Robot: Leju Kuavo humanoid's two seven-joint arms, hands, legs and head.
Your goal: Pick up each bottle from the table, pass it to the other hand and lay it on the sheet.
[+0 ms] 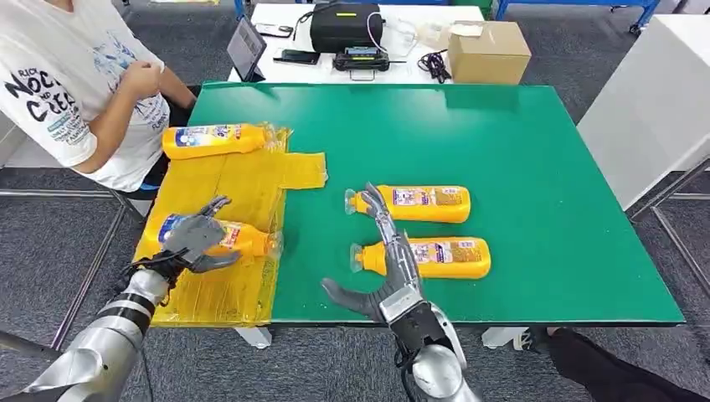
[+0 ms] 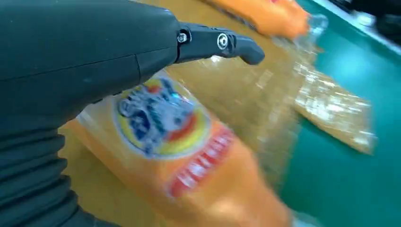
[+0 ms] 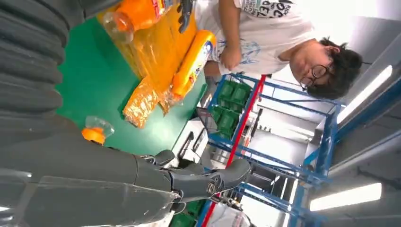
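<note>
A person in a white printed T-shirt (image 1: 71, 92) sits at the green worktop's (image 1: 536, 167) far left corner. Behind it, a white table (image 1: 285, 21) carries a cardboard box (image 1: 488, 52), a black bag (image 1: 345, 25), a tablet (image 1: 246, 48).
</note>
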